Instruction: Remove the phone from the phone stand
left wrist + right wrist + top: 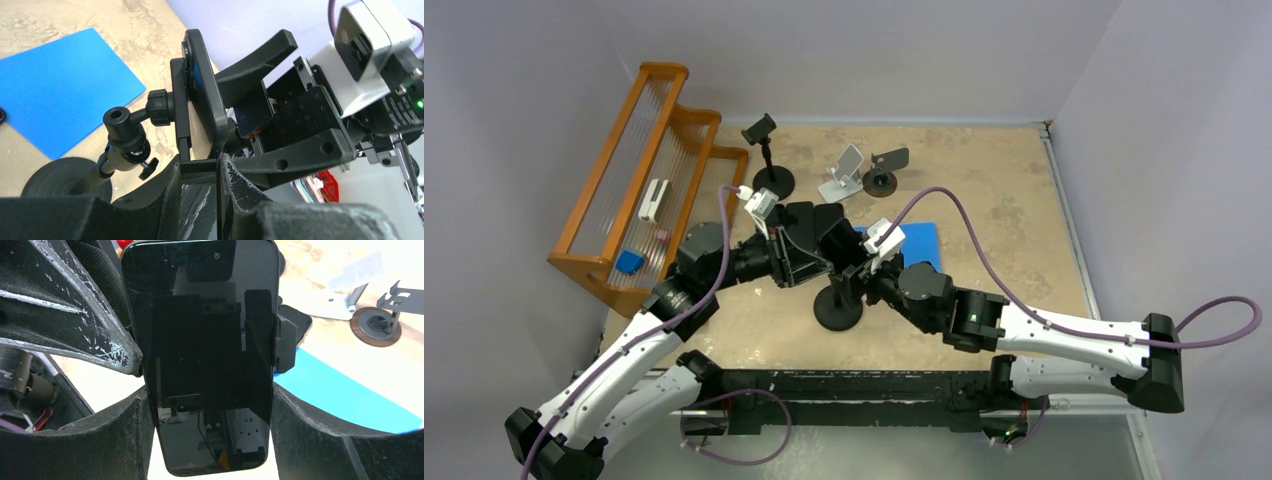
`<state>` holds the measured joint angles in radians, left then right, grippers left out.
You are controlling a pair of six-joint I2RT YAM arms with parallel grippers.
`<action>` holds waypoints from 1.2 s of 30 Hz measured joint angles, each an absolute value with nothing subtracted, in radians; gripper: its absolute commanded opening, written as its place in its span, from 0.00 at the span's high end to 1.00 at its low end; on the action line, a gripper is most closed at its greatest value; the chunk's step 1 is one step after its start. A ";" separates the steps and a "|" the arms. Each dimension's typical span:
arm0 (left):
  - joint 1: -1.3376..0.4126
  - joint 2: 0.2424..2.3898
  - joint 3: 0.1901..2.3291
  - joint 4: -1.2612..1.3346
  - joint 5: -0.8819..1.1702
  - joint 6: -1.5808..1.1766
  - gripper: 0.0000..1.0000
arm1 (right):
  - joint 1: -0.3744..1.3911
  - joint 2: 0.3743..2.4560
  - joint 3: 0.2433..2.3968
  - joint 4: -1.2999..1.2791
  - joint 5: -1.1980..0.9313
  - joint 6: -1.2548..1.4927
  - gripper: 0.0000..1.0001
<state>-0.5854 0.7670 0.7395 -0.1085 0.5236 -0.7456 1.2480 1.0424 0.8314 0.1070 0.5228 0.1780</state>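
A black phone [200,350] stands upright in the clamp [180,100] of a black phone stand, whose round base [838,310] sits mid-table. The right wrist view shows my right gripper [207,405] shut on the phone, one finger [100,440] pressed to each long edge near its lower end. My left gripper [200,167] is shut on the lower bar of the stand's clamp, just under the phone [202,90], which shows edge-on there. In the top view the two grippers meet over the stand, the left [809,255] beside the right [852,262].
A blue sheet [919,243] lies flat behind the stand. Behind it are a black stand [769,150], a white one [844,175] and a dark grey one [884,170]. An orange wooden rack [639,180] lines the left side.
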 measured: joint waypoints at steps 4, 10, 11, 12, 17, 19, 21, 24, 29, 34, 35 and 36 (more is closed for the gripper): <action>-0.591 0.741 0.684 -0.022 0.542 -0.731 1.00 | 1.240 1.020 0.822 0.092 0.481 0.200 1.00; -0.590 0.726 0.633 0.073 0.557 -0.698 1.00 | 1.231 0.974 0.808 0.072 0.433 0.253 1.00; -0.589 0.725 0.628 0.080 0.556 -0.691 1.00 | 1.231 0.964 0.807 0.064 0.422 0.266 1.00; -0.585 0.725 0.624 0.088 0.554 -0.686 1.00 | 1.231 0.957 0.805 0.059 0.416 0.273 1.00; -0.583 0.725 0.612 0.107 0.556 -0.668 1.00 | 1.223 0.929 0.794 0.043 0.368 0.311 1.00; -0.583 0.727 0.609 0.112 0.558 -0.667 1.00 | 1.221 0.926 0.794 0.043 0.349 0.317 1.00; -0.582 0.730 0.609 0.113 0.558 -0.665 1.00 | 1.221 0.923 0.795 0.046 0.326 0.316 1.00; -0.580 0.738 0.611 0.113 0.559 -0.660 0.91 | 1.218 0.912 0.809 0.047 0.279 0.316 1.00; -0.578 0.740 0.621 0.099 0.564 -0.659 0.74 | 1.218 0.901 0.897 0.048 0.205 0.315 1.00; -0.577 0.740 0.640 0.053 0.566 -0.656 0.59 | 1.218 0.883 0.972 0.050 0.208 0.313 1.00; -0.577 0.741 0.645 0.037 0.567 -0.653 0.57 | 1.218 0.879 0.980 0.050 0.228 0.313 1.00; -0.577 0.741 0.647 0.026 0.568 -0.652 0.54 | 1.218 0.876 0.986 0.049 0.248 0.315 1.00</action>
<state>-0.5766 0.7406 0.6472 0.0257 0.5678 -0.6518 1.2179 0.8764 0.9859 0.0490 0.2481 0.3145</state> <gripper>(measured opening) 0.394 0.732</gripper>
